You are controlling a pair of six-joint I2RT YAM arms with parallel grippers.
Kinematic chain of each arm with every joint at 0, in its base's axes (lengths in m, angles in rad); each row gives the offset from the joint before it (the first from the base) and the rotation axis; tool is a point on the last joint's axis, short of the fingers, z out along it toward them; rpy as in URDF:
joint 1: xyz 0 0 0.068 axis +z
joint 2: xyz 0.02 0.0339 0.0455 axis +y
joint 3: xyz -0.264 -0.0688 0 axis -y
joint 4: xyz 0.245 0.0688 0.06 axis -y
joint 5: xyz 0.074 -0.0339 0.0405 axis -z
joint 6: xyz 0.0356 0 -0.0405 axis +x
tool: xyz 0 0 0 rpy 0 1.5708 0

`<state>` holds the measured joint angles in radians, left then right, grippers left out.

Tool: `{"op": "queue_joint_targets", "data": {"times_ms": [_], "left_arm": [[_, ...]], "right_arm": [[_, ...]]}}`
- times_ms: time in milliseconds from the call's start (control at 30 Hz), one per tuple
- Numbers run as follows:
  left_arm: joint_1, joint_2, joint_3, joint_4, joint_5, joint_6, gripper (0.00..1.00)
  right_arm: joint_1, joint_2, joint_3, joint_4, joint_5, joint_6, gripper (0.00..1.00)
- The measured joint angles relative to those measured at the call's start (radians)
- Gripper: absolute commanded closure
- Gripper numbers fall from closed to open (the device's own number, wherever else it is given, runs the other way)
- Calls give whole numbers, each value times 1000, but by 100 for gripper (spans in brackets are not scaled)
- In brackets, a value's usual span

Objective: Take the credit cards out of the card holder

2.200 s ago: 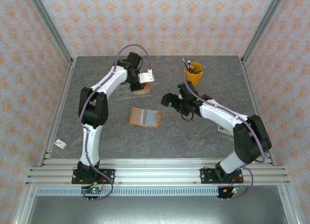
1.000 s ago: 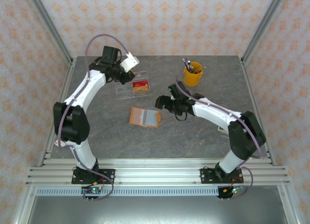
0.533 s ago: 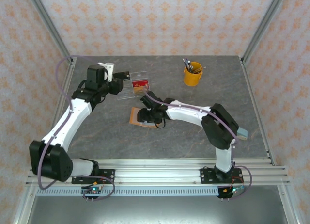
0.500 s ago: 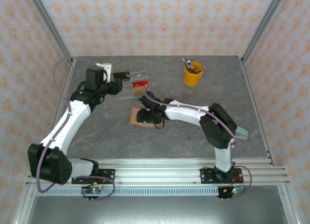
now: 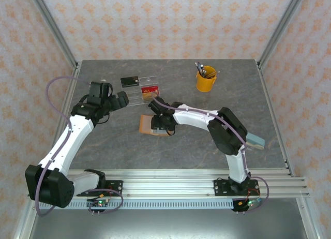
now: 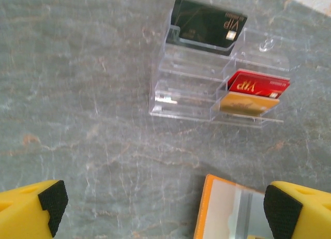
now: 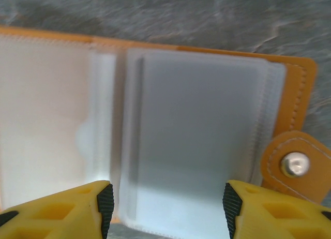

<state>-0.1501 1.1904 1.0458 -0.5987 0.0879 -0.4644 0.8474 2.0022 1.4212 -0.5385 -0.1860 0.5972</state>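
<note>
The card holder [image 5: 147, 124] lies open on the table, orange with clear inner pockets. In the right wrist view no card shows in the card holder's [image 7: 297, 78] right pocket. My right gripper [image 5: 162, 123] hovers right over that pocket, its jaws open [image 7: 166, 208] on either side of it. Three credit cards rest in a clear tray [image 5: 135, 95]: black [image 6: 207, 26], red [image 6: 257, 84] and gold [image 6: 248, 103]. My left gripper [image 5: 120, 99] is open and empty, left of the tray; its fingers [image 6: 46, 203] frame bare table and the holder's corner [image 6: 227, 208].
A yellow cup [image 5: 206, 79] holding pens stands at the back right. A small grey-blue item [image 5: 256, 141] lies beside the right arm's elbow. The clear tray [image 6: 191, 94] sits just behind the card holder.
My left gripper opened, left the black card at the tray's back, and drew away to the left. The right gripper swung left onto the card holder and narrowed somewhat.
</note>
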Motion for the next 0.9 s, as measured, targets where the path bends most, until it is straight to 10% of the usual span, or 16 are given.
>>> {"op": "queue_joint_targets", "data": {"times_ms": [300, 900], "left_arm": [[0, 27, -6, -41, 129, -36, 2], [-161, 261, -129, 145, 440, -207, 75]], "right_arm": [[-43, 2, -14, 35, 11, 77, 43], [-86, -84, -175, 228, -42, 169, 58]]}}
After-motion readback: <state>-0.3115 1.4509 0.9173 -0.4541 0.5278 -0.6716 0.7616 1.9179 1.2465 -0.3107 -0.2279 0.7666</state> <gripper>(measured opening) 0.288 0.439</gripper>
